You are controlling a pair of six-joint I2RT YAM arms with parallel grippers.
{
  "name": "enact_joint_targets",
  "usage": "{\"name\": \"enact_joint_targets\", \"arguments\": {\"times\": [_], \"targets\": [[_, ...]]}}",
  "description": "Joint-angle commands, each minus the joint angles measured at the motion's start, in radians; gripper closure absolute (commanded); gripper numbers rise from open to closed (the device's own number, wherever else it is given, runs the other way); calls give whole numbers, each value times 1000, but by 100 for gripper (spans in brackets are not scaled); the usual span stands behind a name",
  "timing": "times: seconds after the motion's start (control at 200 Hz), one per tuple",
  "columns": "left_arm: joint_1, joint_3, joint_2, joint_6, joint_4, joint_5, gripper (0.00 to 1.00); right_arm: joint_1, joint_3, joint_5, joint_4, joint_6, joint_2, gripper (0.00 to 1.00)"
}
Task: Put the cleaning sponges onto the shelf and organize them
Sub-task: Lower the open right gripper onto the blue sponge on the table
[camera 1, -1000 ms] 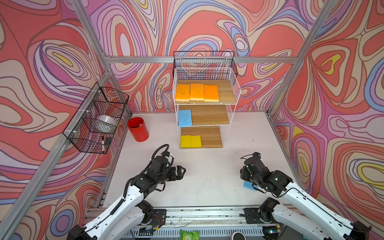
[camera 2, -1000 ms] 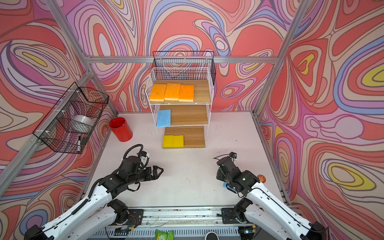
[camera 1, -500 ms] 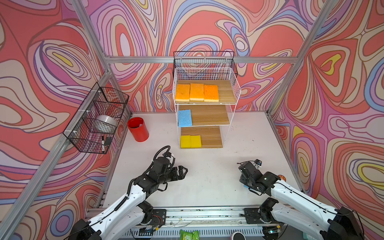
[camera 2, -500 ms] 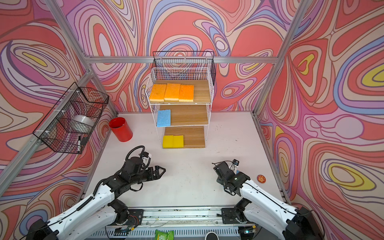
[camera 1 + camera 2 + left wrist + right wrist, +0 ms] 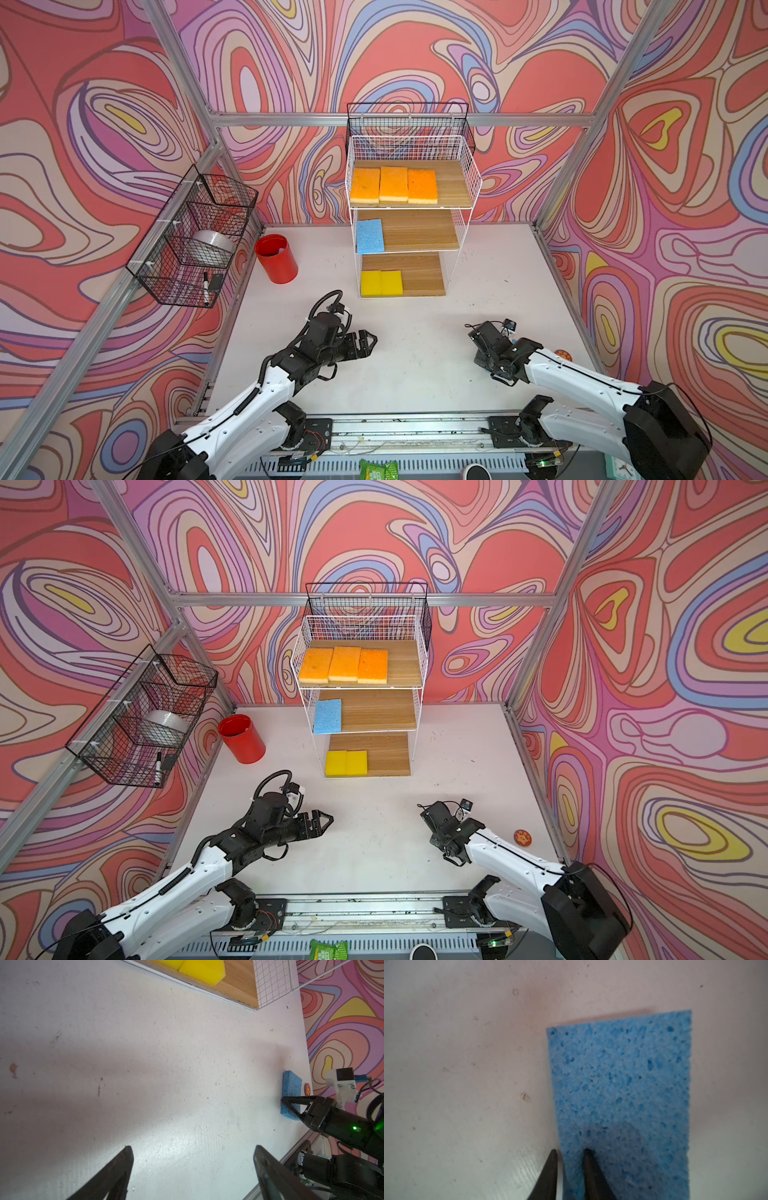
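R hand [image 5: 571,1152] narrow, low on blue sponge [image 5: 623,1084]: one finger [image 5: 591,1167] on its top face, other just off its long edge; can't tell if it grips. Sponge lies flat nr bench [image 5: 415,374] right edge, front half, beside small orange disc [image 5: 564,355]. Shelf [image 5: 469,183] at back edge: 3 orange sponges [image 5: 393,185] on top board, second blue sponge [image 5: 370,236] middle, 2 yellow sponges [image 5: 381,283] bottom, all at left ends. L hand [image 5: 365,338] wide, empty, above bench left of centre.
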Motion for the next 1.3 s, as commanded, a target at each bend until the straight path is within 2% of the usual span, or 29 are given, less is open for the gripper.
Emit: {"name": "enact_joint_targets", "arguments": {"times": [0.0,0.05,0.255,0.416,0.636,0.736,0.821,0.916,1.031,1.162,1.292], "targets": [[-7,2,-24,2,-4,2,8,-2,13,-101,142,-23,62,87],[-6,2,-36,3,-14,-2,8,-2,20,-125,169,-37,76,95],[-7,14,-79,2,-55,-14,8,22,77,-288,305,-96,108,100],[-7,22,-106,-1,-82,-19,8,164,186,-238,324,-81,146,100],[-7,18,-112,-6,-105,-27,8,348,324,-212,422,-26,388,100],[-7,25,-121,-7,-122,-27,8,381,377,-254,467,-24,502,78],[-7,36,-135,-2,-147,-30,8,402,410,-257,480,-38,534,63],[-6,45,-152,5,-171,-42,8,407,395,-268,528,-54,501,52],[-7,46,-153,9,-172,-49,8,407,369,-268,550,-95,420,44],[-7,48,-122,9,-151,-47,8,407,341,-252,520,-135,312,47],[-7,55,-90,8,-124,-35,8,404,269,-219,500,-158,190,66]]}}
